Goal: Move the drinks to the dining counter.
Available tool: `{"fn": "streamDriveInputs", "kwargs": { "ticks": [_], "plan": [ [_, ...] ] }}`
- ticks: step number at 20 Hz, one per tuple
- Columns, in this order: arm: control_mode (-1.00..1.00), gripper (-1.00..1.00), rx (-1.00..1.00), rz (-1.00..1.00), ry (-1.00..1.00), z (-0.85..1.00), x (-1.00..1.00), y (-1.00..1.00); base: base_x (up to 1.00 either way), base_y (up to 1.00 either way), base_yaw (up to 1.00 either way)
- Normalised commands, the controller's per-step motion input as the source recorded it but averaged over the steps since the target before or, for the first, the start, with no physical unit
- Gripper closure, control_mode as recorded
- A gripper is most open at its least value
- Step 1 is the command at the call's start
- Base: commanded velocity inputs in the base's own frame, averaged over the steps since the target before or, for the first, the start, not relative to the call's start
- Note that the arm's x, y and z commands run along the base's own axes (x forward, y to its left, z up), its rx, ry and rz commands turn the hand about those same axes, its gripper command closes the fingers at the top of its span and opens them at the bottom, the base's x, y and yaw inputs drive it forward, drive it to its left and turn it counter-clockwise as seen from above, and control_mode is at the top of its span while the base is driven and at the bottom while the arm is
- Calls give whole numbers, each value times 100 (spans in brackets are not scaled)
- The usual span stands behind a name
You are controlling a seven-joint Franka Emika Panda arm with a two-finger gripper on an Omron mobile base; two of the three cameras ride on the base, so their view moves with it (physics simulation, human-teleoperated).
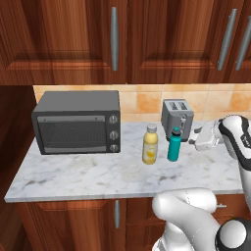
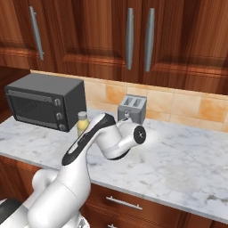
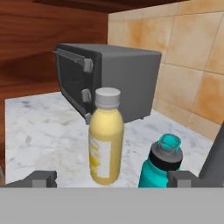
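Two drinks stand side by side on the marble worktop [image 1: 73,176]: a yellow bottle [image 1: 150,145] [image 3: 106,142] with a white cap and a teal bottle [image 1: 174,145] [image 3: 162,165] with a dark cap. The yellow bottle's top [image 2: 82,121] peeks out behind the arm. My gripper [image 1: 195,137] [image 3: 113,179] hovers just right of the teal bottle, level with it and pointing left at both. It is open wide and holds nothing. In the hand view both bottles stand close ahead between the fingertips [image 3: 41,179]. The dining counter is out of view.
A grey toaster oven [image 1: 77,121] [image 3: 118,83] sits at the worktop's left, and a silver toaster [image 1: 177,117] [image 2: 132,108] stands behind the bottles against the tan tile wall. Wooden cabinets [image 1: 112,39] hang above. Bare marble stretches to the right [image 2: 187,164].
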Motion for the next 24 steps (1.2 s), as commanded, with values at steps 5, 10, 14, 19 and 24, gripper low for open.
{"fn": "streamDriveInputs", "kwargs": {
  "ticks": [5,10,14,19,24],
  "plan": [
    [-100,-100,0,0,0,-8,22,0,0,0,0],
    [-100,-100,0,-1,3,-7,30,0,0,0,0],
    [-100,-100,0,-1,4,-10,31,0,0,0,0],
    [-100,-100,1,-1,4,-13,29,0,0,0,0],
    [-100,-100,0,-1,4,-18,28,0,0,0,0]
  ]
}}
